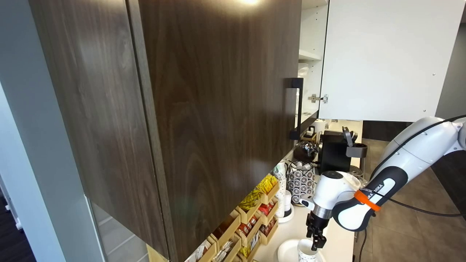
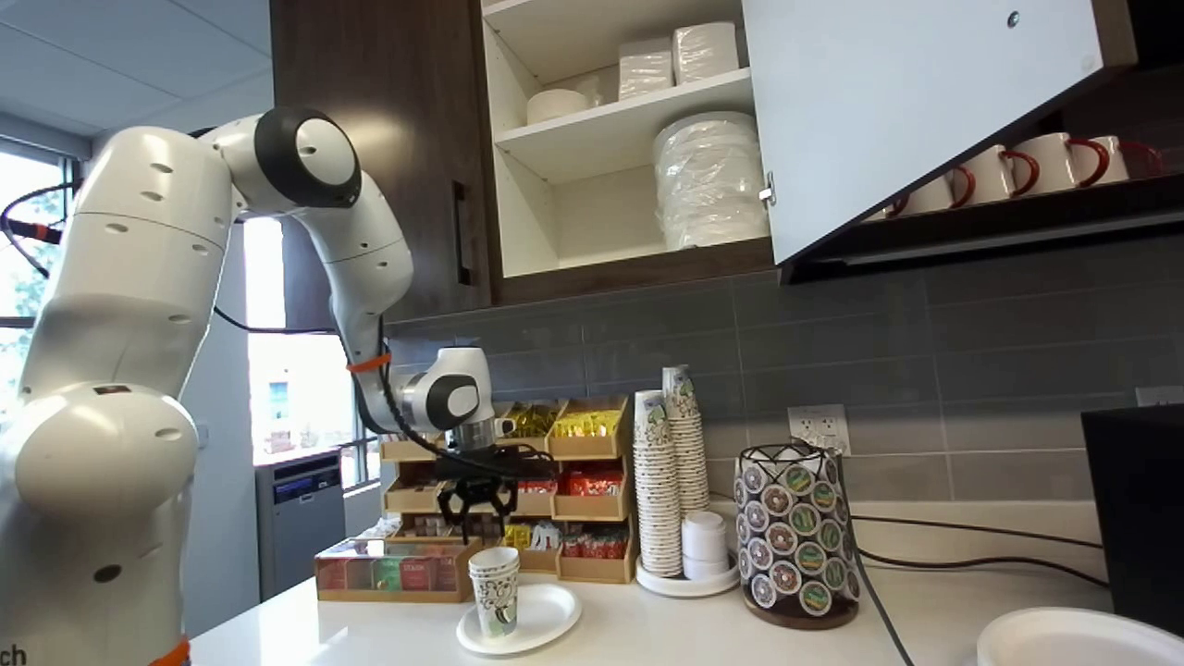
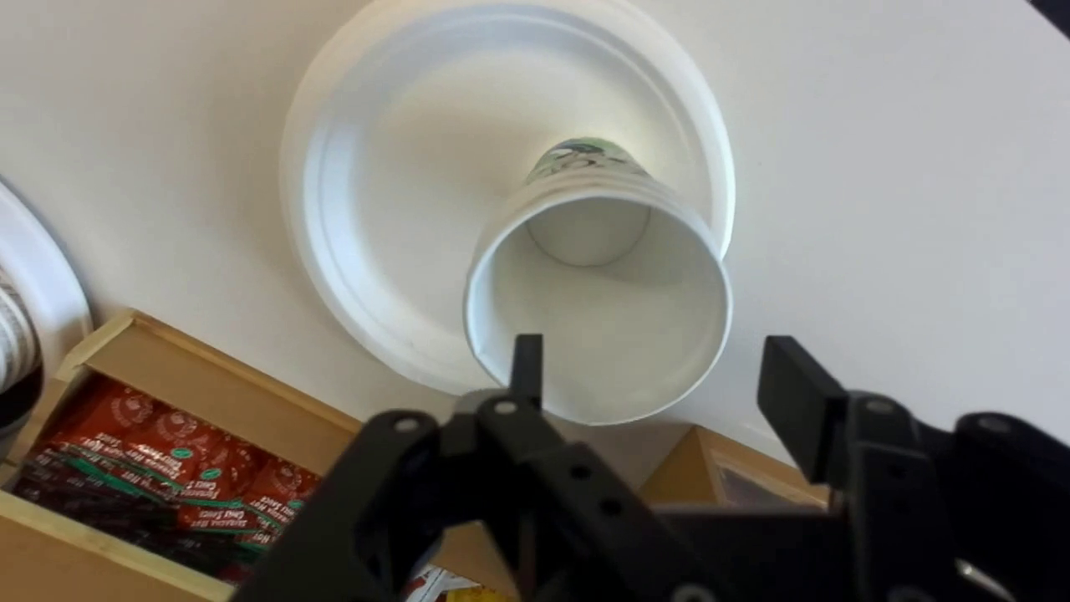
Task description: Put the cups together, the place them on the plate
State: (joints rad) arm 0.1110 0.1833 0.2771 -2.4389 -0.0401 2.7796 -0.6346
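So the cups (image 2: 497, 597) are nested into one short stack, standing mouth up on the white plate (image 2: 550, 618), off to one side of its middle. The gripper (image 2: 485, 535) hangs right above them with its fingers (image 3: 798, 401) spread well apart, and it isn't holding anything. In the wrist view one fingertip (image 3: 527, 368) overlaps the rim of the stack (can't tell from that angle whether it touches, tbh). The plate sits flat on the pale counter (image 2: 703, 638). In an exterior view a wooden rack (image 2: 589, 507) full of packets (image 2: 592, 424) stands behind it, with a clear-fronted box (image 2: 398, 572) near that. Two much taller cup towers (image 2: 658, 490) share a round white tray (image 2: 671, 586), near a holder (image 2: 805, 618) covered in coffee pods (image 2: 780, 538).
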